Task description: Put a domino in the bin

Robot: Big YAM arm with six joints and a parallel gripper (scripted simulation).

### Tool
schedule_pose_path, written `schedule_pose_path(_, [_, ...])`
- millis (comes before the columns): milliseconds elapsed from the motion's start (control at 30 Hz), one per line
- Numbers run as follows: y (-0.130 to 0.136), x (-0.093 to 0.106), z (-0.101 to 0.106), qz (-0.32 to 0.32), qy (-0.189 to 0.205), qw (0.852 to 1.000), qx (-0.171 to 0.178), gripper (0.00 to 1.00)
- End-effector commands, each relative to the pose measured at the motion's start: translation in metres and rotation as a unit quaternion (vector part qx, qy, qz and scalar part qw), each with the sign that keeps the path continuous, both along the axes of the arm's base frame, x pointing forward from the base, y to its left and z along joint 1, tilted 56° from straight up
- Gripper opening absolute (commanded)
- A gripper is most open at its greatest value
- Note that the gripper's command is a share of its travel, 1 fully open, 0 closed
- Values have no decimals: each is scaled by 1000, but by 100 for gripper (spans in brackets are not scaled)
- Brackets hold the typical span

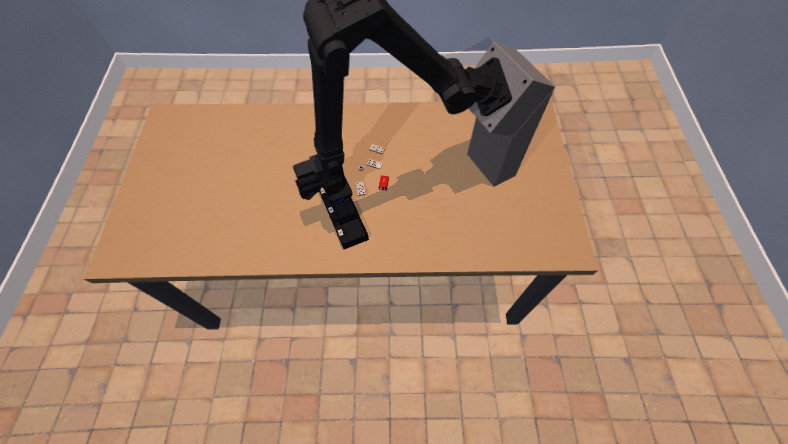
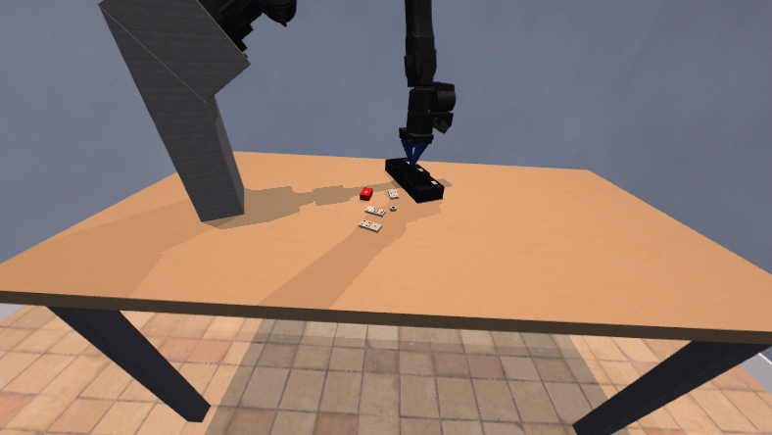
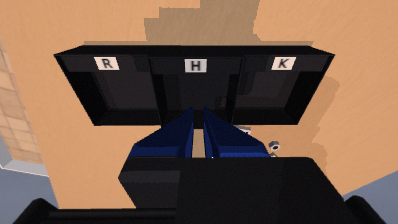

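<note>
Wooden table [image 1: 209, 182] stands on a tiled floor [image 1: 386, 375]

On your desk [image 1: 193, 182] sits a small red block [image 1: 383, 182], lying apart from a tiny grey ring [image 1: 360, 167], perhaps a nut, though it is too small to tell. Beneath the desk's dark legs [image 2: 134, 357] spreads a tiled floor [image 1: 386, 375].
</note>
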State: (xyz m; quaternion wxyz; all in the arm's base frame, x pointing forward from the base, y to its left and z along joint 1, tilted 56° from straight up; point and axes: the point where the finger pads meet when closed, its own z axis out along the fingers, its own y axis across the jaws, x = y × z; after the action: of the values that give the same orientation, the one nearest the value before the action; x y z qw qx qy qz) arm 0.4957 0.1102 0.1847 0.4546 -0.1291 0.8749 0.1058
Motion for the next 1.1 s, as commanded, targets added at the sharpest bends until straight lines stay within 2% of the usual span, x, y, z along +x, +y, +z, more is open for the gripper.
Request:
schedule_pose_path(0, [-1, -9, 19, 5, -11, 1000, -1, 9])
schedule_pose_path(133, [-5, -13, 19, 1, -9, 1000, -1, 9])
schedule_pose_path(167, [-5, -11, 4, 1, 6, 1000, -3, 9])
schedule_pose_path(200, [-5, -11, 0, 1, 10, 1000, -3, 9])
schedule_pose_path(267, [-5, -11, 0, 1, 9, 1000, -3, 9])
schedule_pose_path(367, [-2, -8, 16, 1, -10, 1000, 2, 9])
schedule_pose_path(433, [-2, -8, 16, 1, -10, 1000, 2, 9])
schedule_pose_path(467, [-4, -9, 7, 1, 2, 1000, -2, 9])
schedule_pose_path(867, [-4, -9, 2, 1, 3, 1000, -2, 9])
schedule_pose_path(933, [12, -17, 18, 3, -9, 1000, 5, 9])
schedule_pose_path(1067, [26, -21, 21, 3, -9, 1000, 6, 9])
